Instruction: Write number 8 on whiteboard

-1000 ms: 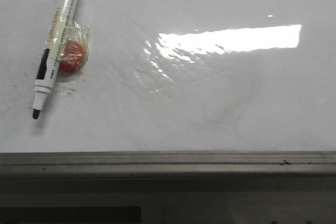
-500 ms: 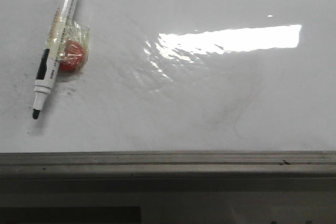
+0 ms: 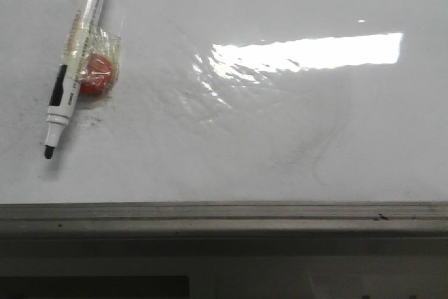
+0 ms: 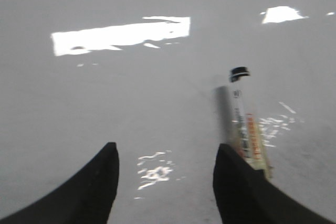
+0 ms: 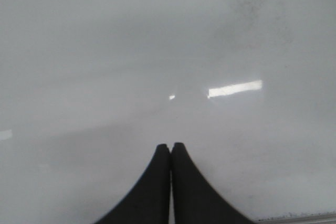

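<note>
Nothing moved since earlier frames. White black-tipped marker (image 3: 74, 63) lies uncapped at glossy whiteboard (image 3: 280, 138) left edge; no 8 yet. My left gripper (image 4: 165, 182) spread beside marker, right gripper (image 5: 170, 182) pressed together. I centre jaws on barrel first.

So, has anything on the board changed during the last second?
Nothing visibly changed. The marker, with the red ball taped to it, lies in the same place on the whiteboard, uncapped tip toward the frame. No 8 is drawn.
</note>
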